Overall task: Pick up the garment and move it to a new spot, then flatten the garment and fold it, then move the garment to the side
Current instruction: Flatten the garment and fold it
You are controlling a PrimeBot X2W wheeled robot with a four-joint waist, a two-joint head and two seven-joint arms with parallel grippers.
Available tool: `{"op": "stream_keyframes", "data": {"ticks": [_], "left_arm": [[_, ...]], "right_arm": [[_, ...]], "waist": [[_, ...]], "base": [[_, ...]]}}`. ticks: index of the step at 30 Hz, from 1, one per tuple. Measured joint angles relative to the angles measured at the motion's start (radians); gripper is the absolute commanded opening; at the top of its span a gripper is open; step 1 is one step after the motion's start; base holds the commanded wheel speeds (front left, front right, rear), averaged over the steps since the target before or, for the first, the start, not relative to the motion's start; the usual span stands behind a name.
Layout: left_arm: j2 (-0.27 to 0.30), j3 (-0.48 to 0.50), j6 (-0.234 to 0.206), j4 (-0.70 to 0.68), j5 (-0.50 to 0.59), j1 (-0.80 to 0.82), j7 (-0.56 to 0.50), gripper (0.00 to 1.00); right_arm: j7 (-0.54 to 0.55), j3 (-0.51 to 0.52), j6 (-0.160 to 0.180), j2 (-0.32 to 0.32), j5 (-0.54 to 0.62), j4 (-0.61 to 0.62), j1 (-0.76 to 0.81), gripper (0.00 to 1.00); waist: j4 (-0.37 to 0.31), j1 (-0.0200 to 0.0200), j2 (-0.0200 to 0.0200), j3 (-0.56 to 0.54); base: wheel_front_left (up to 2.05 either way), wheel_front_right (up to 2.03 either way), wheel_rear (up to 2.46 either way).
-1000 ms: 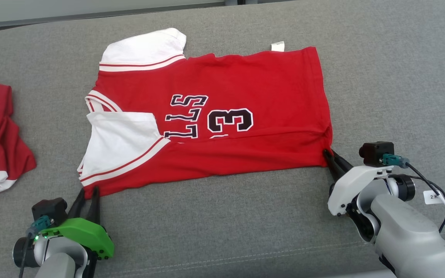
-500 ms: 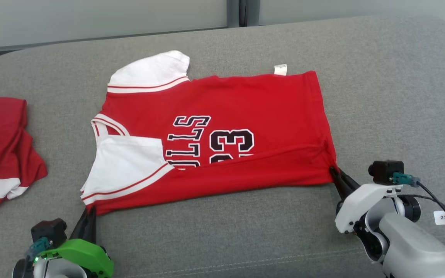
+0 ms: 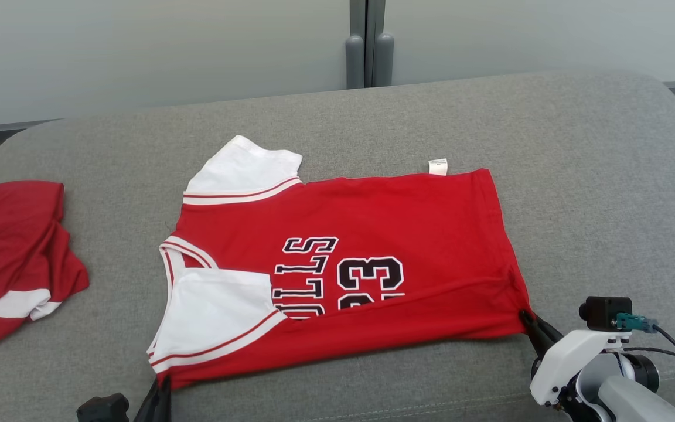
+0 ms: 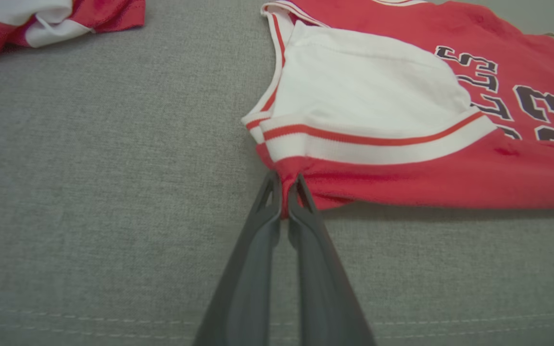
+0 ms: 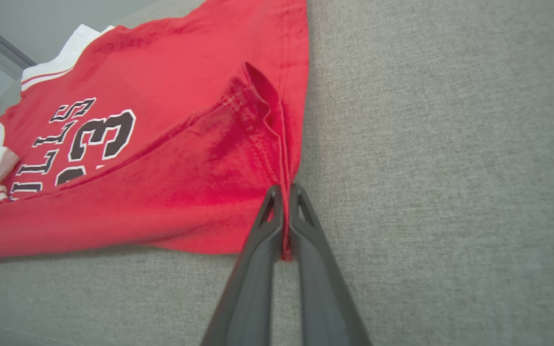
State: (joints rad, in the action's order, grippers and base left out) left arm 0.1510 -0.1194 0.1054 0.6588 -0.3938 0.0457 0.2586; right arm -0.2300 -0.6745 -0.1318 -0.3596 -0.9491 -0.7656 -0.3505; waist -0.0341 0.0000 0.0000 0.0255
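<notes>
The garment (image 3: 372, 234) is a red jersey with white sleeves and black lettering, lying flat on a grey cushion with its near long edge folded over onto itself. My left gripper (image 3: 162, 384) is shut on the garment's near left corner (image 4: 289, 180), below the white sleeve. At the near right corner my right gripper (image 3: 528, 318) is shut on the red hem (image 5: 284, 192). Both pinched corners rise slightly off the cushion.
A second red and white garment (image 3: 9, 258) lies crumpled at the left edge of the grey cushion (image 3: 595, 193). A pale wall with a grey post (image 3: 367, 41) stands behind the cushion's far edge. Bare cushion extends to the right of the jersey and in front of it.
The left gripper closed on the near left corner and the right gripper closed fully on the hem. The head camera tilted up, so the whole scene sits lower in the picture.
</notes>
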Motion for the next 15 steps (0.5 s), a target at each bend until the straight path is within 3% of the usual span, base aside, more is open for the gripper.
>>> {"op": "stream_keyframes", "data": {"ticks": [8, 9, 10, 11, 12, 15], "left_arm": [[-0.011, -0.009, -0.015, -0.029, -0.01, -0.028, -0.03, 0.0], [-0.012, -0.01, -0.016, -0.028, -0.011, -0.03, -0.031, 0.0], [-0.013, -0.01, -0.018, -0.027, -0.012, -0.031, -0.032, 0.2], [-0.013, -0.01, -0.019, -0.026, -0.015, -0.031, -0.031, 0.59], [-0.013, -0.01, -0.021, -0.025, -0.017, -0.032, -0.031, 1.0], [-0.014, -0.007, -0.027, -0.027, -0.018, -0.036, -0.022, 1.0]], "right_arm": [[0.03, 0.011, 0.0, 0.004, 0.003, -0.009, 0.009, 0.0], [0.03, 0.014, 0.0, 0.006, 0.006, -0.012, 0.009, 0.15], [0.029, 0.017, 0.0, 0.008, 0.011, -0.014, 0.009, 0.55], [0.026, 0.02, 0.0, 0.009, 0.017, -0.017, 0.009, 1.0], [0.022, 0.023, 0.0, 0.01, 0.022, -0.019, 0.009, 1.0], [0.011, 0.038, 0.0, 0.009, 0.031, -0.021, 0.009, 1.0]], "waist": [[-0.002, 0.0, 0.0, -0.01], [-0.002, 0.0, 0.0, -0.011], [-0.002, 0.0, 0.0, -0.013], [-0.002, 0.0, 0.0, -0.015], [-0.002, 0.0, 0.0, -0.017], [-0.003, 0.0, 0.0, -0.022]], "base": [[0.0, 0.0, 0.0], [0.0, 0.0, 0.0], [0.0, 0.0, 0.0], [0.0, 0.0, 0.0], [0.0, 0.0, 0.0], [0.0, 0.0, 0.0]]}}
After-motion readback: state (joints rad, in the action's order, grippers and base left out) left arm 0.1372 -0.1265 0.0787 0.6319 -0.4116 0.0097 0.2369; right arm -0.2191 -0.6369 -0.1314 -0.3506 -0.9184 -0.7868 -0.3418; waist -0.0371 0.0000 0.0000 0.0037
